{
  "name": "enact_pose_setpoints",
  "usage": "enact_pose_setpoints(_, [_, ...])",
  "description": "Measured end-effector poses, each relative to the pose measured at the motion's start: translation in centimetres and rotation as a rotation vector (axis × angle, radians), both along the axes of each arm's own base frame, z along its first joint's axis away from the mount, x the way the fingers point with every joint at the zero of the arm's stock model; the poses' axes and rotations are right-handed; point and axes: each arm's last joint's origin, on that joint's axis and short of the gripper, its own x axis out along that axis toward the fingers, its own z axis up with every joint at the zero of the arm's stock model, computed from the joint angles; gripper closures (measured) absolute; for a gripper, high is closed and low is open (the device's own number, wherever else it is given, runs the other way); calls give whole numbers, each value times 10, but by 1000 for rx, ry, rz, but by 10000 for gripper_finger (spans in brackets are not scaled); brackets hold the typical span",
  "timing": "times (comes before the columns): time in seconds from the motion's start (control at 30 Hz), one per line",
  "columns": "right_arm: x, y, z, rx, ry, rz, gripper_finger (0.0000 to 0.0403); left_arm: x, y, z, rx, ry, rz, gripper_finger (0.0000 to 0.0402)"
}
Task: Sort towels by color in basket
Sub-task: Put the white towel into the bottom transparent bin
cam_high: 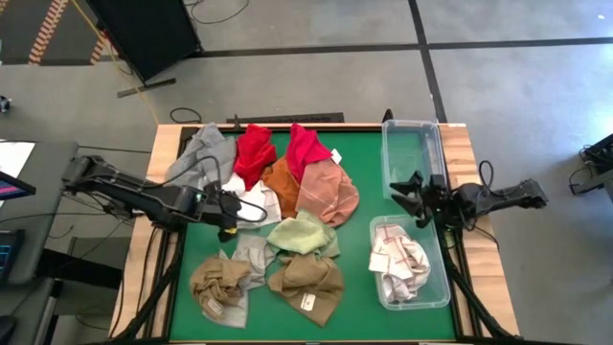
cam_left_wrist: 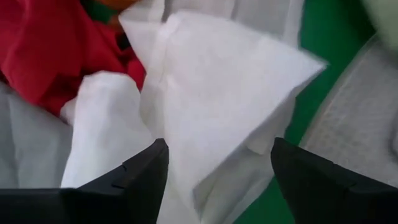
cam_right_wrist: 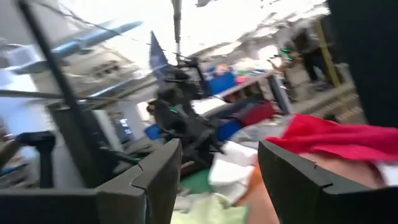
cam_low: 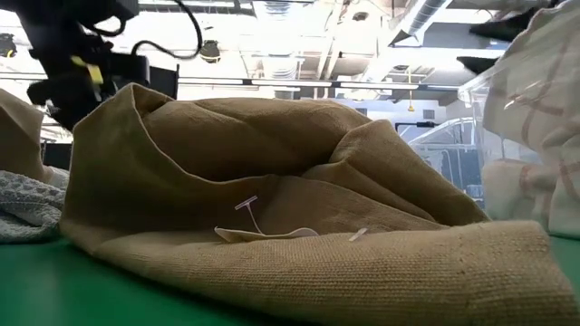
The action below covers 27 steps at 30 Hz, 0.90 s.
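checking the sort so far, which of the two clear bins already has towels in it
The near bin, just below the right gripper, holds white-checked towels. The far bin beyond it holds no towels.

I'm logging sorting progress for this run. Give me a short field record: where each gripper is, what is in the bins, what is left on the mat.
left gripper: open, over the white towel on the mat
right gripper: open, empty, between the two bins
near bin: white-checked towels
far bin: nothing visible inside
left on mat: red towels, grey towel, pink towel, pale green towel, tan-brown towels
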Motion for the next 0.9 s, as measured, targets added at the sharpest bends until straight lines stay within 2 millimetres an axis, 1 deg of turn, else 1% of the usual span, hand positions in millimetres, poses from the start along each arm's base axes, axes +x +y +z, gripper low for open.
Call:
enact_pose_setpoints(0.13, [0, 7, 6, -58, -44, 58, 137, 9, 2, -16, 22, 98, 16, 112])
enact_pose_setpoints(0.27, [2, 13, 12, -97, -65, 95, 109, 19, 7, -31, 27, 187, 15, 107])
enact_pose_setpoints(0.4, [8, 18, 27, -129, -77, 113, 90, 34, 13, -45, -79, 212, -51, 110])
enact_pose_setpoints(0.5, [16, 24, 39, -176, -59, 124, 88, 44, 18, -53, -158, 206, -97, 126])
enact_pose_setpoints(0.6, [27, 31, 54, -226, -30, 135, 88, 49, 24, -58, -193, 214, -123, 162])
enact_pose_setpoints(0.67, [36, 37, 65, -254, -9, 141, 88, 50, 27, -59, -202, 216, -133, 199])
enact_pose_setpoints(0.73, [46, 43, 76, -285, 7, 144, 88, 50, 29, -58, -212, 209, -144, 246])
enact_pose_setpoints(0.87, [68, 57, 95, -355, 57, 158, 88, 48, 30, -52, -199, 194, -166, 364])
enact_pose_setpoints(0.9, [73, 60, 99, -375, 73, 160, 88, 48, 30, -49, -197, 187, -170, 382])
